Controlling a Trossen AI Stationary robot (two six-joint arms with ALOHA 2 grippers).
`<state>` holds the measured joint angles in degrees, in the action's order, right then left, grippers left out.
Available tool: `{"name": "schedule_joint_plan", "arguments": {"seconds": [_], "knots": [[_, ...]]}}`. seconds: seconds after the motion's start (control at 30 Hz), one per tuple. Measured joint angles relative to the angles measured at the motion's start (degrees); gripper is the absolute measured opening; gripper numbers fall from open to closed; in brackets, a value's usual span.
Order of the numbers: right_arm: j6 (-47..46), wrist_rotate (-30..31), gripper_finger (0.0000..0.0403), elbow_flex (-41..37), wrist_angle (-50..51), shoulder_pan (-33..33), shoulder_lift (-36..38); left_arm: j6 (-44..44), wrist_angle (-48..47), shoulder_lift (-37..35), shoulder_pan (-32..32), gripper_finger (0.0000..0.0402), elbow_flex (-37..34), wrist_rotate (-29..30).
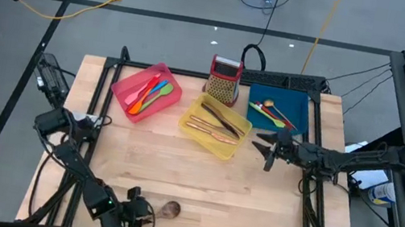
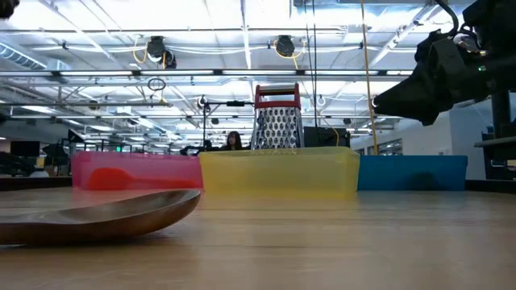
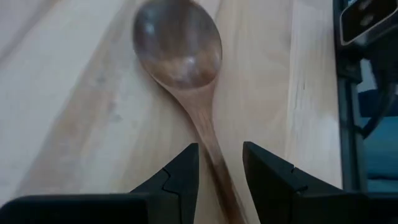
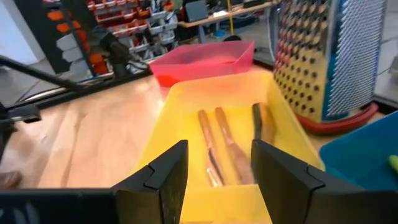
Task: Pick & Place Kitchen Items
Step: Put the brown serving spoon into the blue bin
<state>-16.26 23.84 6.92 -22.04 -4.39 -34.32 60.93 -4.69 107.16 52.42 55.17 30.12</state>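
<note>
Left claw [image 3: 221, 165]: low at the near edge of the tabletop [image 1: 199, 186], on the left arm's side. Fingers stand apart, one on each side of the handle of the brown wooden spoon [image 3: 183, 68]. Whether the pads touch the handle cannot be told; the spoon lies flat on the wood.
Brown wooden spoon, position: near the front edge of the tabletop, bowl pointing away from the left claw, well apart from all three trays. In the low view its bowl [image 2: 97, 216] rests on the surface.
Right claw [image 4: 219, 163]: raised above the tabletop on the right side, just beside the yellow tray [image 1: 215, 125]. Fingers are parted and empty, aimed over the yellow tray.
Yellow tray, contents: copper-coloured cutlery [image 4: 214, 149] lying lengthwise, with a dark-handled knife [image 4: 258, 124] alongside.
Pink tray [image 1: 146, 91]: rear left of the tabletop, holding silicone utensils [image 1: 150, 93] in orange, red, green and blue.
Blue tray [image 1: 279, 108]: rear right, holding a few utensils [image 1: 272, 114], one green, one red; the rest are too small to identify.
Box grater [image 1: 224, 79]: red-topped, upright behind the yellow tray, between the pink tray and the blue tray.
Background: a person [image 2: 234, 140] shows far behind the trays in the low view.
</note>
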Motion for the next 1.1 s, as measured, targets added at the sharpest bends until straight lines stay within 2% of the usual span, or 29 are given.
{"name": "schedule_joint_plan", "arguments": {"seconds": [0.13, 0.33, 0.43, 0.57, 0.67, 0.8, 0.9, 1.1], "knots": [[-1.27, 0.03, 0.0169, 0.02, 0.02, -1.06, -1.55, -0.42, 2.25, 2.83, 0.16, 0.0127, 0.02, 0.49], [-2.76, 0.08, 0.0169, 0.04, 0.01, -1.09, -2.92, -0.87, 0.77, 4.15, 0.28, 0.0122, 0.19, 1.89], [-2.72, 0.08, 0.0169, 0.04, 0.01, -1.09, -3.37, -2.96, 0.48, 4.17, 0.24, 0.0095, 0.14, 3.16], [-2.78, 0.08, 0.0169, 0.05, 0.00, -1.09, -4.02, -4.34, 0.38, 4.26, 0.19, 0.0039, 0.08, 5.07], [-3.54, 0.06, 0.0169, 0.07, -0.02, -1.09, -4.52, -5.19, 0.42, 4.40, -0.23, 0.0035, 0.05, 7.18], [-6.39, -0.12, 0.0169, 0.07, -0.53, -1.20, -5.73, -6.53, -0.15, 4.54, -2.07, 0.0039, -0.19, 13.15], [-7.48, -0.14, 0.0169, 0.07, -1.72, -1.95, -7.11, -10.47, 0.83, 4.53, -5.11, 0.0048, -0.15, 13.50], [-7.25, -3.43, 0.0169, 0.09, -8.90, -4.27, -10.81, -26.72, 9.27, 4.52, -13.43, 0.0037, -0.14, 13.80]]}}
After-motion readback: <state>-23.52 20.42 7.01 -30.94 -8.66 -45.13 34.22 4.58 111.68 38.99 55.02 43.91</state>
